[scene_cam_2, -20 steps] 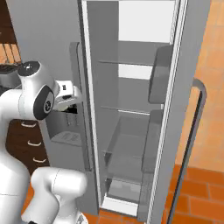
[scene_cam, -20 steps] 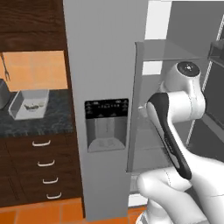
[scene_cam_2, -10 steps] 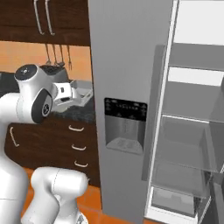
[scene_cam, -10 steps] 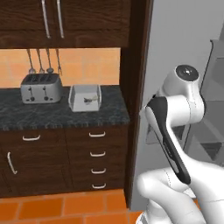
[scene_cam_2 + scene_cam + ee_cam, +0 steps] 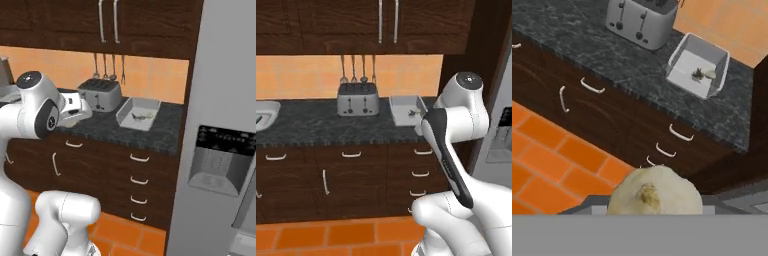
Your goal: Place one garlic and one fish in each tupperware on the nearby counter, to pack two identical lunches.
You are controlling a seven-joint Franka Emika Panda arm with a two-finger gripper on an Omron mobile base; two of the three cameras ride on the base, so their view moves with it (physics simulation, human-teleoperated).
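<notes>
A pale garlic (image 5: 654, 192) bulb fills the bottom of the hand view, and my gripper (image 5: 80, 111) is shut on it. I carry it in front of the dark drawers, above the orange floor and short of the counter (image 5: 316, 127). A clear tupperware (image 5: 406, 110) (image 5: 137, 114) (image 5: 697, 67) stands on the speckled stone to the right of the toaster. Small pale and dark items (image 5: 703, 74) lie inside it. Whether one of them is a fish I cannot tell.
A silver toaster (image 5: 358, 98) (image 5: 100, 93) stands at the back of the counter under hanging utensils (image 5: 358, 67). A pale open container sits at the far left. The grey fridge with its dispenser (image 5: 217, 165) rises on the right. Drawer handles (image 5: 679, 134) stick out below the worktop.
The base has swung left, so the whole picture has shifted from the open fridge to the counter with the toaster and tupperware. The garlic stays in my grip.
</notes>
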